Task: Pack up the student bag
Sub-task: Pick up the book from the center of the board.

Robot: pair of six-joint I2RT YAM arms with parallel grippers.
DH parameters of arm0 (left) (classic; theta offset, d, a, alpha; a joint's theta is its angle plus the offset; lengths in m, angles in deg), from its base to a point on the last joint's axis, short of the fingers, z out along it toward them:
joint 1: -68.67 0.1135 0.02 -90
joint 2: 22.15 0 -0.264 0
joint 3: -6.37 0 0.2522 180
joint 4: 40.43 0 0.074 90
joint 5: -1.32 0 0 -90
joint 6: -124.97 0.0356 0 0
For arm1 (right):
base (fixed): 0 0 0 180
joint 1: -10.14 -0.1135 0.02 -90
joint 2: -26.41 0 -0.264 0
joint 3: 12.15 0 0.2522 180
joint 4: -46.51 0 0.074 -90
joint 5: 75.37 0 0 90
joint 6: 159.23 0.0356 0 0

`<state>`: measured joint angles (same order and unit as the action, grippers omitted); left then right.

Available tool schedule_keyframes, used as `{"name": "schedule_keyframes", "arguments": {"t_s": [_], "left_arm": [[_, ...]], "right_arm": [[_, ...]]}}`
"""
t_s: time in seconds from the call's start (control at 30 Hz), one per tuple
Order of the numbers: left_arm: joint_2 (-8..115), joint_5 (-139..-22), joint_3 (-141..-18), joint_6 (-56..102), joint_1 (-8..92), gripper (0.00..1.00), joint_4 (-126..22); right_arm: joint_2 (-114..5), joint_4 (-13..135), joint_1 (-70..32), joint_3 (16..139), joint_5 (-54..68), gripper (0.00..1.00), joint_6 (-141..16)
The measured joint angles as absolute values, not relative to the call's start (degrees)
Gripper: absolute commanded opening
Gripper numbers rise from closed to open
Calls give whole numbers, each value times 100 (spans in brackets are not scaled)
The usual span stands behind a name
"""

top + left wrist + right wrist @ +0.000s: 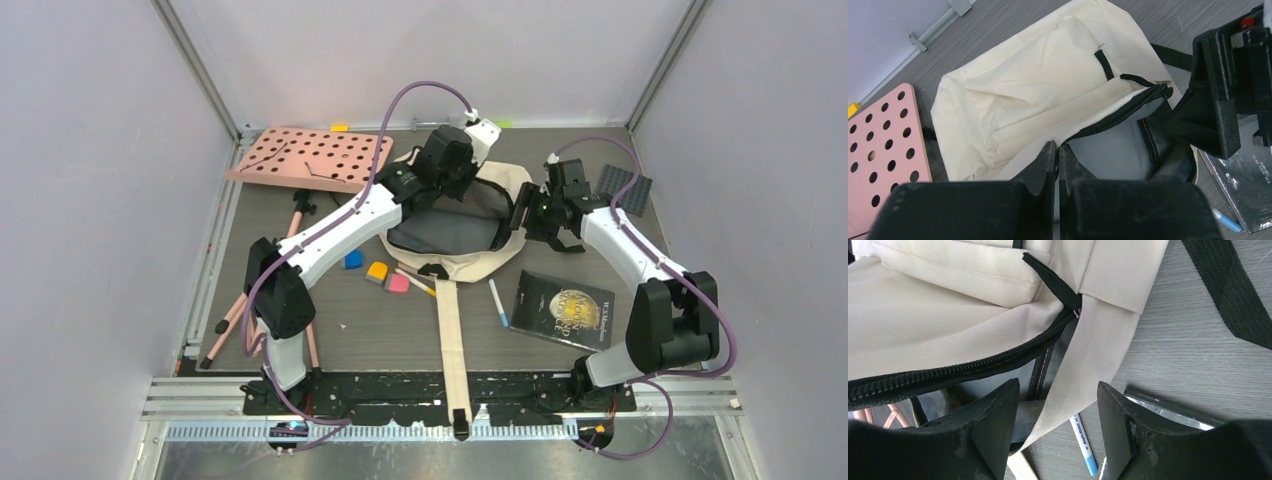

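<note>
Left gripper [1058,150] jaws together at 11 o'clock on the bag [480,265] rim; can't tell if I've got cloth. Right gripper [1058,385] jaws apart at its 3 o'clock edge. Bag sits centre of table [350,335], mouth open.

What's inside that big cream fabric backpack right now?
Through the open zip of the cream fabric backpack, only its grey lining shows; no packed item is visible. The deeper part is hidden under the cream top fabric.
</note>
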<state>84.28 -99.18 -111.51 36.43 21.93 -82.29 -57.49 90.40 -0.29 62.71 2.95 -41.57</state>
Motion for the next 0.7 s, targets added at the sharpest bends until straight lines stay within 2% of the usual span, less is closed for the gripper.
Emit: {"name": "schedule_keyframes", "arguments": {"t_s": [0.13,0.2,0.23,0.27,0.3,0.37,0.47,0.7], "left_arm": [[8452,-9921,-11256,3643,2204,0,-8226],[8476,-9921,-11345,3645,2212,0,-8226],[8489,-9921,-11398,3645,2217,0,-8226],[8509,-9921,-11450,3647,2219,0,-8222],[8524,-9921,-11492,3647,2219,0,-8224],[8546,-9912,-11564,3649,2219,0,-8224],[8548,-9820,-11612,3671,2219,0,-8222],[8470,-9361,-11627,3553,2228,0,-8239]], "right_arm": [[-5893,9077,-174,6280,389,58,-4142],[-6066,9193,-248,6304,515,49,-4144],[-6140,9241,-268,6319,574,37,-4147],[-6228,9298,-290,6337,640,31,-4153],[-6306,9366,-301,6367,703,20,-4182],[-6418,9540,-301,6470,867,7,-4208],[-6461,9853,-298,6767,1226,1,-4369],[-6599,10356,23,7976,2168,1,-5183]]}}
